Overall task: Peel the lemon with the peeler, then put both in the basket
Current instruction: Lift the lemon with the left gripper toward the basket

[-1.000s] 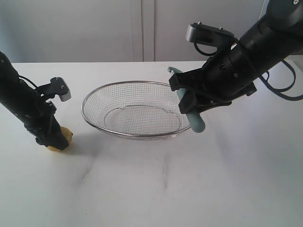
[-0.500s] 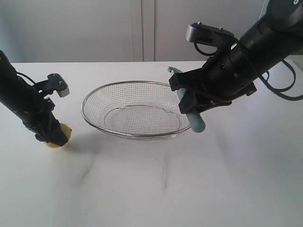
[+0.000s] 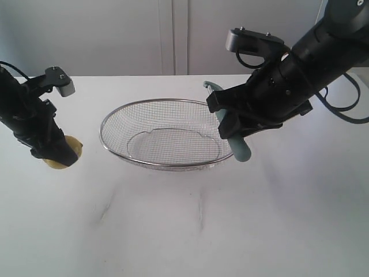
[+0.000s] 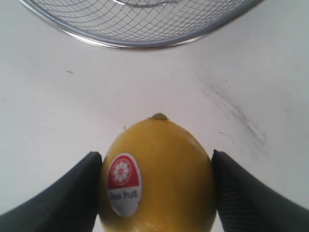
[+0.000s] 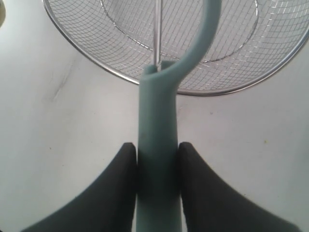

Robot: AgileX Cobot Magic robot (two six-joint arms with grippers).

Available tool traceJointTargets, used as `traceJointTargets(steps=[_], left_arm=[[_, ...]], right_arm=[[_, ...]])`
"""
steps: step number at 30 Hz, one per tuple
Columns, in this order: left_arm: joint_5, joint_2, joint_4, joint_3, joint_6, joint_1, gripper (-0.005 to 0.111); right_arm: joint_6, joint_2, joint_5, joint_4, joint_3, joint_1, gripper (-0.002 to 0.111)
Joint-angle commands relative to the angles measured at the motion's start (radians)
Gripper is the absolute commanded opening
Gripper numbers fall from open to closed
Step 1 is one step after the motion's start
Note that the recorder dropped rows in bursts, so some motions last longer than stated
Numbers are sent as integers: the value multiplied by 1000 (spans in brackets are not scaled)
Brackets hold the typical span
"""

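Observation:
The yellow lemon (image 3: pixel 63 161) with a red and white sticker (image 4: pixel 123 181) sits between the black fingers (image 4: pixel 67 195) of my left gripper (image 3: pixel 56 154), which is shut on it, low over the table left of the basket (image 3: pixel 102 131). In the left wrist view both pads press the lemon's (image 4: pixel 169 174) sides. My right gripper (image 3: pixel 232 130) is shut on the teal handle of the peeler (image 3: pixel 240 151) at the basket's right rim. The peeler (image 5: pixel 157 116) points its curved head over the mesh, with the right gripper (image 5: pixel 157 162) clamped on its handle.
The silver wire basket (image 5: pixel 91 57) stands in the middle of the white table (image 3: pixel 190 225); its rim (image 4: pixel 140 46) lies just beyond the lemon. A pale wall runs behind the table. Faint scuff marks (image 3: pixel 106 210) show on the tabletop in front.
My left gripper has lifted the lemon almost straight up, and its arm has tilted. The right arm and peeler have stayed still.

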Motion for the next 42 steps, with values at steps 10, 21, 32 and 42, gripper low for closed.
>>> traceJointTargets(steps=[10, 21, 32, 42], left_arm=[[60, -121, -163, -4, -35, -3, 0], [1, -126, -506, -4, -33, -3, 0], [-32, -123, -554, -4, -33, -3, 0], [1, -122, -594, -4, 77, -3, 0]], right_arm=[[-13, -9, -43, -2, 5, -6, 0], [-13, -1, -48, -2, 15, -6, 0], [-13, 32, -61, 5, 15, -6, 0], [-13, 33, -68, 9, 15, -6, 0]])
